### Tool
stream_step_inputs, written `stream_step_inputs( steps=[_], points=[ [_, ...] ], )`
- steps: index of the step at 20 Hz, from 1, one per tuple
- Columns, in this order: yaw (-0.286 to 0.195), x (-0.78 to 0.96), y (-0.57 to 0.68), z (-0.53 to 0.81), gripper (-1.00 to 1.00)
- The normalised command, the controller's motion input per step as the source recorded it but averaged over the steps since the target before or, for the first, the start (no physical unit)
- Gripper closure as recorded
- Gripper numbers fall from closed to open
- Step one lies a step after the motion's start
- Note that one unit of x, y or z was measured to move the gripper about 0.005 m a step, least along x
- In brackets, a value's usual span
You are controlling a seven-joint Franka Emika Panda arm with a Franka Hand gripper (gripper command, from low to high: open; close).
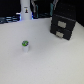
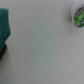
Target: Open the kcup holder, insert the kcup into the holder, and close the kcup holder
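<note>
- Surface (image 1: 50, 62), pale and matte, fills most of the exterior view; going left to right across it, the first task thing is the kcup (image 1: 25, 46), a tiny white plastic cup with a green top, standing upright at about nine o'clock from the picture's centre.
- Next, at about eleven o'clock along the far edge, stands what looks like the white arm base (image 1: 25, 11), too blurred to say more.
- At about two o'clock sits the kcup holder (image 1: 63, 26), a black boxy drawer unit with pale handle slots on its front; its drawers look pushed in, and it is well apart from the cup.
- From the wrist camera the same cup (image 2: 78, 15) shows from above, its green lid partly cut by the frame, on bare surface; the teal shape (image 2: 4, 27) at the opposite edge is a claw finger.
- The claw shows at the top of the exterior view, its teal fingers spread apart.
- Judging by the shut drawers, the opening step is not yet done: the next move calls for reaching a handle slot and pulling straight outward.
</note>
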Motion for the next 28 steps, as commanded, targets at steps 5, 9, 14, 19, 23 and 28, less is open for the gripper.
stream_step_inputs(
  steps=[5,9,14,19,23,28],
  points=[
    [-0.207,-0.23,0.55,0.16,-1.00],
    [-0.231,-0.19,0.64,0.11,-1.00],
    [-0.222,-0.21,0.65,0.02,-1.00],
    [-0.200,-0.25,0.69,0.00,-1.00],
    [-0.186,-0.27,0.71,-0.04,-1.00],
    [-0.178,-0.29,0.70,-0.14,-1.00]
  ],
)
